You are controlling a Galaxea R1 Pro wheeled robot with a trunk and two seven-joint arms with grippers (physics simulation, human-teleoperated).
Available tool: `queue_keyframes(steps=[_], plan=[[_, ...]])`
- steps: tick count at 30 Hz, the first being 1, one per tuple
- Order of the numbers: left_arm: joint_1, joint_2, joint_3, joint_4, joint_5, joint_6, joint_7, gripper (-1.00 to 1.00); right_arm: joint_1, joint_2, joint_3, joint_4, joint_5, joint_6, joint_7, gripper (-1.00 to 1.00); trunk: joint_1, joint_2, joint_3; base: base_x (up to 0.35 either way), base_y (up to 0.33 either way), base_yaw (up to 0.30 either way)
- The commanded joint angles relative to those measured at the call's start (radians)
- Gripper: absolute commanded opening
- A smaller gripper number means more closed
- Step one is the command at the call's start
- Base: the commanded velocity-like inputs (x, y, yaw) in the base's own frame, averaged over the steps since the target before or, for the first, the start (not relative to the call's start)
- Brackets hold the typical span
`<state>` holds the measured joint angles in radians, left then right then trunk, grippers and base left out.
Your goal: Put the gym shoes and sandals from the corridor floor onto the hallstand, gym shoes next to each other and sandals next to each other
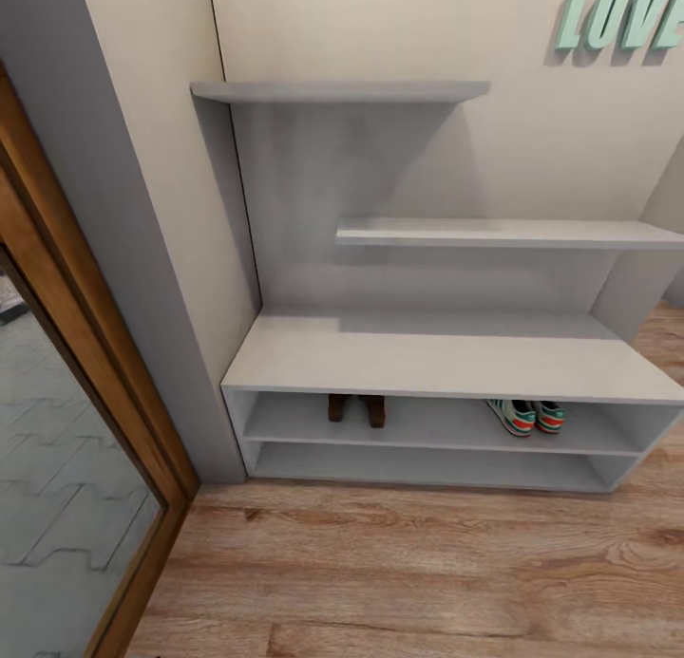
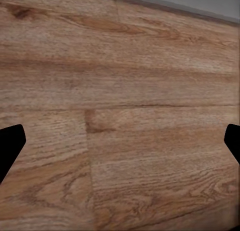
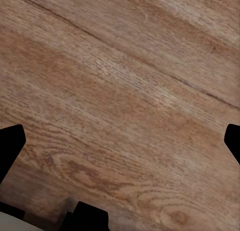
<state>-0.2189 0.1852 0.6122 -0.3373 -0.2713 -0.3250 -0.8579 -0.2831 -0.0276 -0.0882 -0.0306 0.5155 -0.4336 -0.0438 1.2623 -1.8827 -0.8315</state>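
**Both pairs shelved, pincers idle over bare planks**

Pale corridor wall with mint "LOVE" lettering [image 1: 622, 17] in the head view, a wood-framed glass door off to one side, and the corridor floor [image 1: 408, 573] of brown wood-grain planks running in front. Against the wall, the hallstand [image 1: 446, 359]: bare counter top, staggered wall shelves above, two low open shelves below. On the upper low shelf, the two sandals [image 1: 357, 408] side by side, touching or nearly so, heels outward. Well apart along the same shelf, the two gym shoes [image 1: 527, 416], also paired, green stripes and red-orange patches showing. Grouped by kind, off the floor, presumably just as the task wants; judged complete or very close to it. No shoes on the visible planks.

Left wrist view: left pincer [image 2: 120, 146] spread wide, dark fingertips at opposite edges, nothing between them but floor planks, a grey strip beyond.

Right wrist view: right pincer [image 3: 120, 146] likewise apart and empty, only wood grain beneath. Both apparently held low and clear of the hallstand, nothing left to carry.
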Motion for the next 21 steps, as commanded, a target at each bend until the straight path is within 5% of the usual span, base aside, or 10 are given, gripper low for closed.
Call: queue_keyframes(steps=[1,21], plan=[[-0.001,-0.001,0.008,0.0,-0.01,-0.005,-0.004,1.0,-0.001,0.0,-0.008,0.001,0.011,-0.004,-0.004,1.0,0.0,0.0,-0.001,0.0,0.0,0.0],[-0.001,0.006,0.009,0.001,-0.009,-0.005,-0.004,1.0,-0.001,0.0,-0.008,0.001,0.011,-0.004,-0.004,1.0,0.0,0.0,-0.001,0.0,0.0,0.0]])
